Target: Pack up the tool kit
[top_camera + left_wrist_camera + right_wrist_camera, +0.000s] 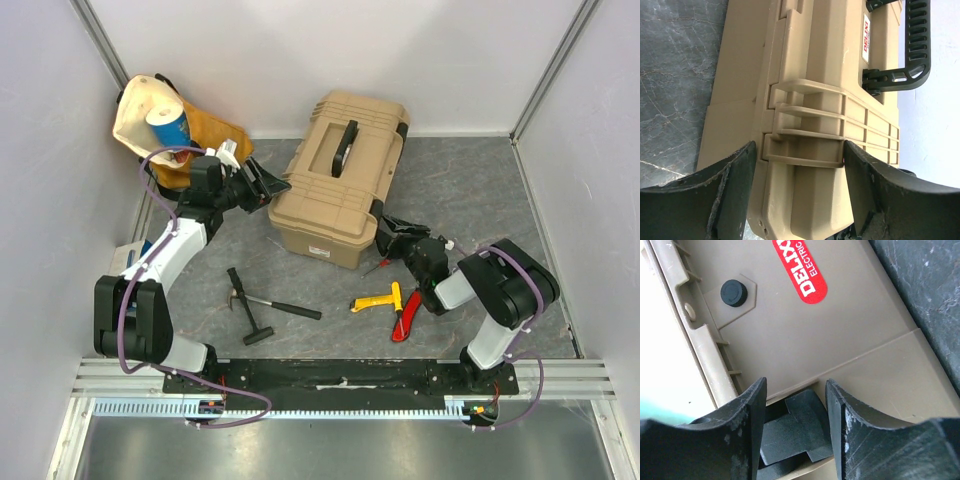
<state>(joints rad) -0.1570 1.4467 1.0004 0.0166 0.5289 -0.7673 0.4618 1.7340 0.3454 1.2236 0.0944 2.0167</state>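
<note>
The tan toolbox [340,175] stands shut at the back middle of the table, with its black handle [345,145] on top. My left gripper [274,188] is at its left end. In the left wrist view it [799,150] is open, and its fingers straddle a tan ribbed hinge [805,145]. My right gripper [389,238] is at the box's right front. It [796,385] is open, with one finger on each side of a black latch [795,430]. The black hammer [262,303], the yellow-handled tool [378,300], the red knife [408,318] and a thin red-tipped screwdriver [376,266] lie on the table.
A yellow-cream cloth bag [165,125] holding a blue-and-white container sits in the back left corner behind the left arm. White walls close in the grey mat [480,190] on three sides. A black rail [340,375] runs along the near edge.
</note>
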